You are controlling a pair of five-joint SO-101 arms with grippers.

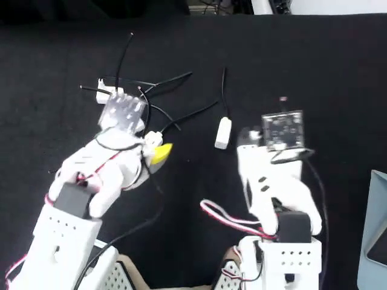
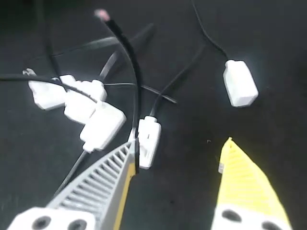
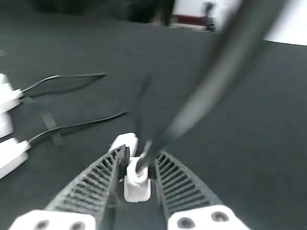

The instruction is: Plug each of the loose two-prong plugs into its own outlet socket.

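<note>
Left gripper (image 2: 180,142) had fingers spread wide, grey tip in the air above a loose plug (image 2: 148,139) beside the white connector cluster (image 2: 81,112); right gripper (image 3: 139,153) pinched a white plug (image 3: 136,188); third plug (image 1: 223,132) lay between the arms on the black table (image 1: 338,60).

Lone plug (image 1: 223,133) lies right of seemingly tangled plugs (image 1: 107,92).

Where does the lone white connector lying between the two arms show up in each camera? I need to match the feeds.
High view: lone white connector near the picture's centre.
Left wrist view: it lies alone, well clear of the bunch of white connectors.
Right wrist view: likely the white piece partly hidden just beyond the right gripper, which is shut on another connector.
Shared landmark: the bunch of white connectors.
</note>
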